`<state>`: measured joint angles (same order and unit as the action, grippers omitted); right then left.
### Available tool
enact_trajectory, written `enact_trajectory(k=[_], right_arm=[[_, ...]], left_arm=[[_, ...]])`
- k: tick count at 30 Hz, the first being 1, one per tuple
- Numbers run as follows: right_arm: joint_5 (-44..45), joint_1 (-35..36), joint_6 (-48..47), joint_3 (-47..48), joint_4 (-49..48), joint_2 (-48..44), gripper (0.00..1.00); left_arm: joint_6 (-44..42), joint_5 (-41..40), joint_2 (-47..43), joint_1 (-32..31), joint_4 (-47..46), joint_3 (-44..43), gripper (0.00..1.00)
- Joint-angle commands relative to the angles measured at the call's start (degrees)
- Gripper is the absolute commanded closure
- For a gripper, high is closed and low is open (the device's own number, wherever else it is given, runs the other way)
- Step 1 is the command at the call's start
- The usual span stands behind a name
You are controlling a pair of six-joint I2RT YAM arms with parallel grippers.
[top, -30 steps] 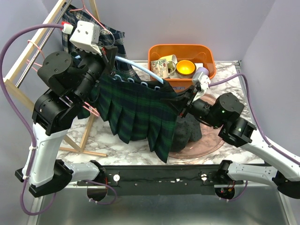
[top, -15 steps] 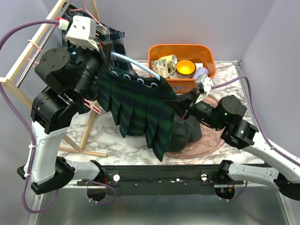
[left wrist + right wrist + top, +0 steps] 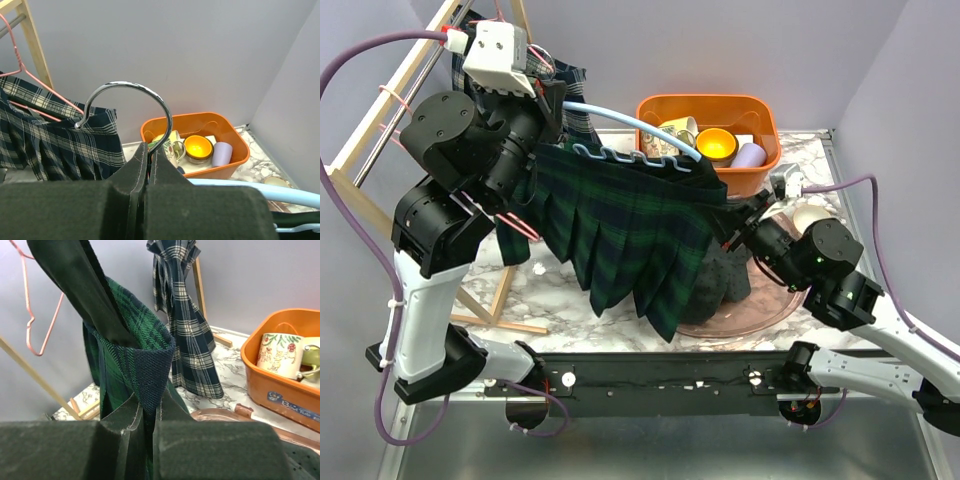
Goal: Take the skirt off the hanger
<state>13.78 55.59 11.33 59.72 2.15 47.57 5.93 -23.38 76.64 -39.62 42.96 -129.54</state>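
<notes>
A dark green and navy pleated tartan skirt [image 3: 630, 235] hangs in the air over the table from a light blue hanger [image 3: 640, 125] with a chrome hook [image 3: 135, 107]. My left gripper [image 3: 548, 120] is shut on the hook's stem, seen in the left wrist view [image 3: 148, 152]. My right gripper [image 3: 735, 222] is shut on the skirt's right waistband corner [image 3: 145, 365], seen pinched between the pads in the right wrist view [image 3: 149, 407]. The waistband slopes down from left to right.
An orange bin [image 3: 760, 165] with mugs, a yellow bowl and a lilac cup stands at the back. A pink plate [image 3: 760, 310] with dark cloth [image 3: 725, 275] lies under the right arm. A wooden rack [image 3: 380, 130] holds a navy plaid skirt [image 3: 575, 90] and a pink hanger [image 3: 30, 315].
My left gripper has barely moved and still holds the hanger. My right gripper has moved right with the waistband corner, stretching the skirt wider.
</notes>
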Motion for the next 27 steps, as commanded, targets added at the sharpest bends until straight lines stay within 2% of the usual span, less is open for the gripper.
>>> enact_trajectory(k=[1, 8, 10, 12, 14, 16, 19, 23, 27], right_arm=[[3.38, -0.66, -0.61, -2.77, 0.58, -3.01, 0.99], [-15.17, -0.57, -5.26, -0.67, -1.63, -2.66, 0.99], [-14.15, -0.57, -4.92, 1.18, 0.38, -1.35, 0.99], [-10.02, -0.57, -4.04, -0.04, -0.04, -1.86, 0.99], [-3.43, -0.57, -2.3, -3.38, -1.63, -3.79, 0.99], [2.35, -0.57, -1.32, -2.78, 1.69, -3.98, 0.99], [4.84, -0.66, 0.18, -4.78, 0.15, -5.29, 0.99], [-0.41, -0.66, -0.78, -4.89, -0.75, -4.95, 0.99], [-11.47, -0.66, -4.38, 3.43, -1.01, -2.05, 0.99]], left_arm=[[-3.74, -13.02, -3.78, 2.17, -8.95, -4.32, 1.0], [4.42, -8.63, -4.65, 2.17, -9.39, -3.88, 1.0], [7.06, -5.81, -5.62, 2.17, -9.91, -4.06, 1.0], [9.88, -6.41, -7.11, 2.17, -10.44, -4.06, 1.0], [9.71, -8.26, -8.6, 2.09, -11.14, -2.92, 1.0], [8.84, -11.23, -9.05, 2.09, -11.67, -2.74, 1.0], [8.3, -11.87, -7.3, 2.17, -8.6, -6.76, 1.0], [9.88, -8.98, -7.38, 2.09, -8.85, -5.3, 1.0], [12.17, -4.33, -9.14, 2.09, -12.1, -0.2, 1.0]])
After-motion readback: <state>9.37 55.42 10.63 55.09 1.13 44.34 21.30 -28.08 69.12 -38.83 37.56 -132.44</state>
